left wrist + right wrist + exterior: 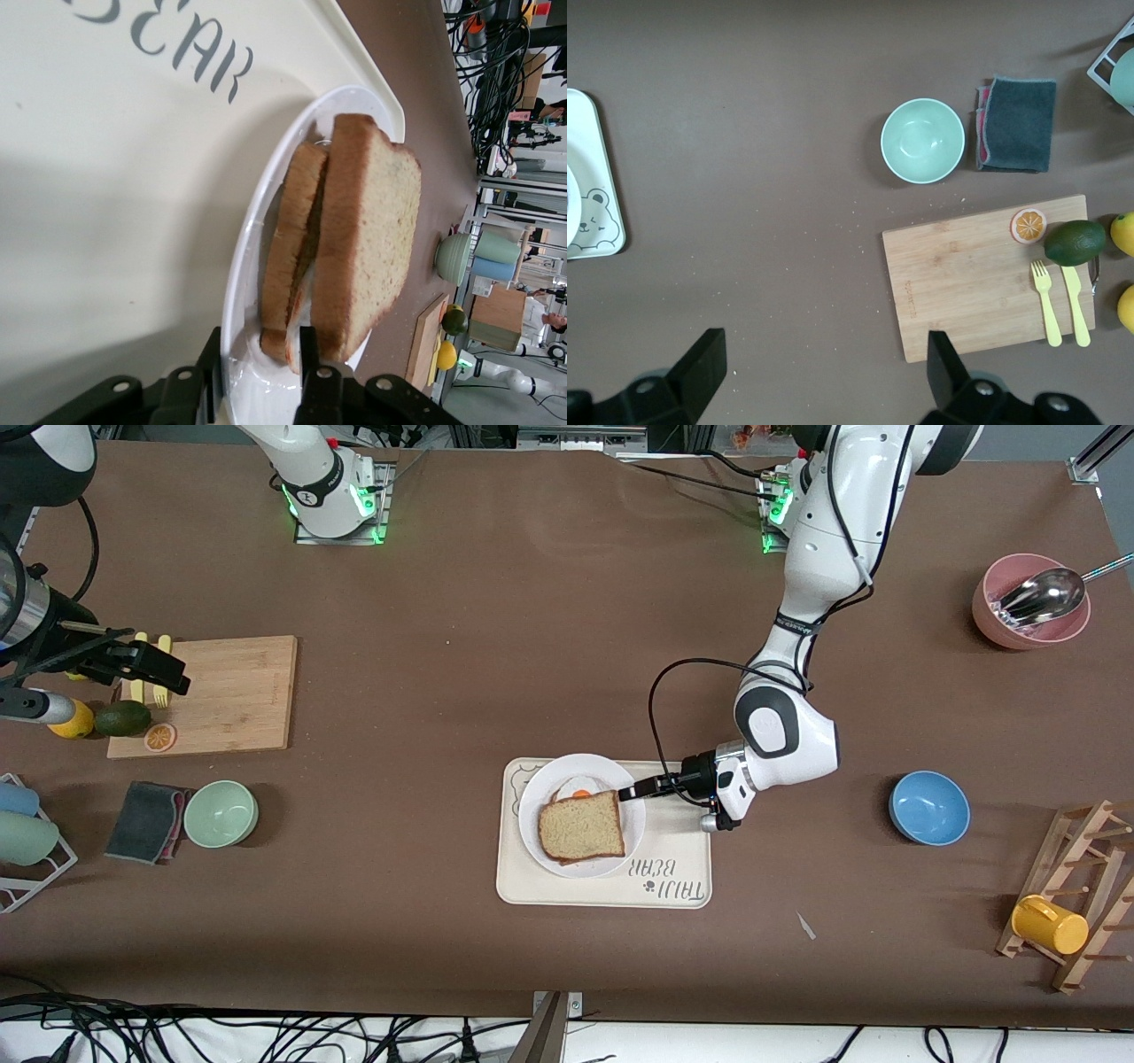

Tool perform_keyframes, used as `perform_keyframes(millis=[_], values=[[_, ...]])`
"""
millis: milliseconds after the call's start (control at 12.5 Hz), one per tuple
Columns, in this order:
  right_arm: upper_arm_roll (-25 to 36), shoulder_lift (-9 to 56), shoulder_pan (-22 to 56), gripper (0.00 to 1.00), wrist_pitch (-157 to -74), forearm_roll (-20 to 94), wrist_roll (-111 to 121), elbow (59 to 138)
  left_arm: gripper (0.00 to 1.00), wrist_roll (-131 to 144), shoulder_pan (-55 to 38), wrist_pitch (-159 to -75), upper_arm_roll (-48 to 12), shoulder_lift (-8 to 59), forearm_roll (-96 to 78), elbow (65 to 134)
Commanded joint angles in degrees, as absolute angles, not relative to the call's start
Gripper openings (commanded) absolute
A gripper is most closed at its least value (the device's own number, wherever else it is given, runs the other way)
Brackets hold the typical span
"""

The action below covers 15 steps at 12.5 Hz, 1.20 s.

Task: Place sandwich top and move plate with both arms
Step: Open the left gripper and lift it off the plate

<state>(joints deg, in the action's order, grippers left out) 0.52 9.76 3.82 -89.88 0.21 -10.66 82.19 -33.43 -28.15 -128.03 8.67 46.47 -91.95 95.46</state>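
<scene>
My left end effector [631, 793] sat low at the rim of the plate [542, 786], fingers [307, 350] parted with a gap between them and gripping nothing. The sandwich top [580, 825] lay on the plate, stacked askew over the egg slice [580, 789], and the plate rested on the bear-print tray [673, 868] on the table [496, 646]. My right end effector [151, 673] waited over the cutting board [239, 695], jaws spread wide and empty.

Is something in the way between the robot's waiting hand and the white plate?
Nothing visible. The right gripper hangs open over the cutting board; only bare tabletop lies between it and the plate.
</scene>
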Motion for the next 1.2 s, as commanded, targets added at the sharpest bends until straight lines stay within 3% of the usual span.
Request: perform_keyframes(millis=[0, 161, 241, 321, 642, 883, 1124], values=[[0.53, 9.32, 3.60, 1.00, -89.03, 0.62, -9.85, 82.27, 0.59, -34.28, -28.30, -128.32, 9.40, 40.80, -86.25, 100.44], [0.62, 9.32, 3.52, 1.00, -89.12, 0.53, -9.76, 82.27, 0.71, -33.93, -26.99, -128.32, 9.40, 37.11, -81.32, 103.61], [0.53, 9.32, 3.60, 1.00, -89.12, 0.09, -10.02, 82.18, 0.91, -33.93, -26.46, -128.32, 9.40, 34.83, -78.78, 105.45], [0.53, 9.32, 3.60, 1.00, -89.30, -0.09, -10.19, 82.26, 1.00, -33.93, -25.67, -128.32, 9.40, 32.28, -76.05, 107.21], [0.70, 9.14, 3.52, 1.00, -89.91, 0.09, -10.37, 82.88, 1.00, -33.40, -22.42, -128.58, 9.05, 23.58, -64.00, 112.57], [0.79, 9.23, 3.52, 1.00, -89.83, 0.00, -9.76, 82.97, 1.00, -33.31, -16.73, -128.58, 8.53, 10.85, -63.46, 120.57], [0.79, 9.23, 3.52, 1.00, -89.82, -0.09, -9.76, 82.79, 1.00, -33.40, -12.93, -128.23, 8.18, 3.46, -56.31, 123.92]])
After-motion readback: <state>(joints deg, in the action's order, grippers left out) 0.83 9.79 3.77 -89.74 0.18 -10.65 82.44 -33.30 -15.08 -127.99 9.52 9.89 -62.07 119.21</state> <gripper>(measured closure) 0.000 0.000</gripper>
